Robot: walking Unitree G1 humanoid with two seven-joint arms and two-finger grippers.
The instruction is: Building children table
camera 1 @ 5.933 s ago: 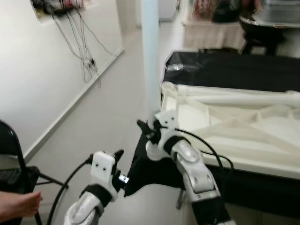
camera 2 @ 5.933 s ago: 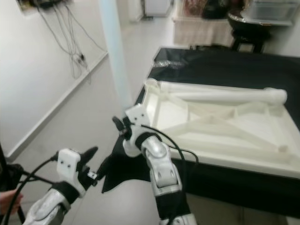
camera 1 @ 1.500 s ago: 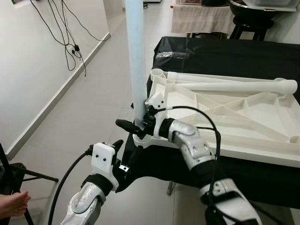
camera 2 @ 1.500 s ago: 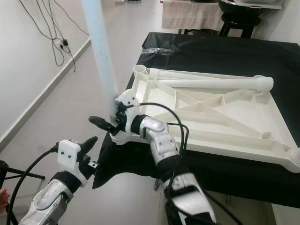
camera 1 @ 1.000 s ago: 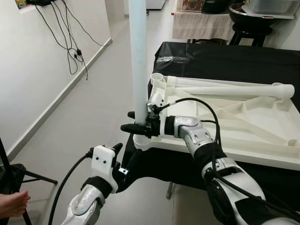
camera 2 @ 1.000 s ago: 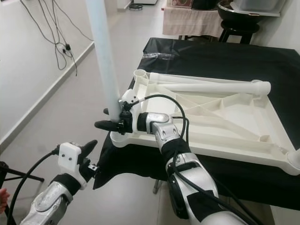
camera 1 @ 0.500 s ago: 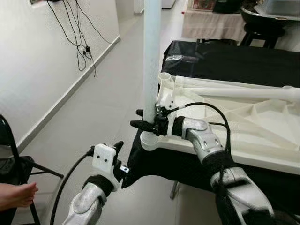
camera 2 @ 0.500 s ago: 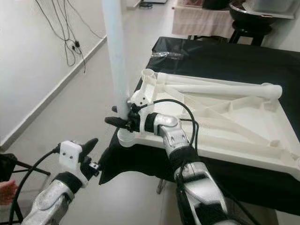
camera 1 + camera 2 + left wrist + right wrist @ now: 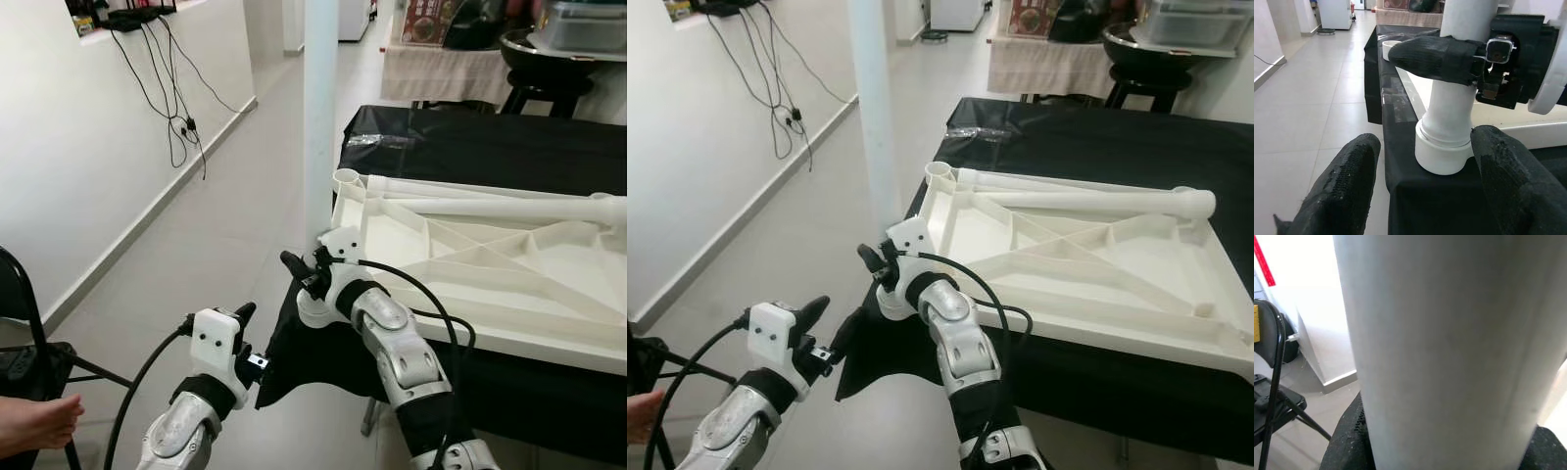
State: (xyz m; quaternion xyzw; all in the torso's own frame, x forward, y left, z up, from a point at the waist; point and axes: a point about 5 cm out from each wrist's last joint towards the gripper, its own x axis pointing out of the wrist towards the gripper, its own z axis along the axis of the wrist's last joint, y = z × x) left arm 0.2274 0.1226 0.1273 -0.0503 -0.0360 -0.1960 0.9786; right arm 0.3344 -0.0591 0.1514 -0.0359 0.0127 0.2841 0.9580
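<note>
The right tool [image 9: 306,272] is clenched on the upright white leg [image 9: 319,108], low on the tube just above the round corner socket [image 9: 1444,154] of the upside-down white tabletop [image 9: 1087,259]. The leg stands vertical in that near-left corner and runs up out of the picture. The tabletop lies ribbed side up on a table [image 9: 490,142] draped in black cloth, with a second leg [image 9: 1087,201] lying flat along its far edge, between an empty socket at the far-left corner and the far-right corner.

The left tool [image 9: 1420,191] hangs lower and nearer, off the table's near-left corner, its two black fingers [image 9: 1344,188] spread wide and holding nothing; it points at the socket, apart from it.

The left wrist view shows the leg's stepped foot seated in the socket and one finger of the right tool lying across the tube. The right wrist view has the tube pressed close between that tool's fingers, with a black folding chair [image 9: 1273,382] behind it.

The socket corner sits right at the table's near-left edge, where the cloth hangs down. Left of the table is bare tiled floor [image 9: 211,235] up to a white wall with dangling cables [image 9: 171,88]. A person's bare foot [image 9: 37,421] rests by the chair at the near left.
</note>
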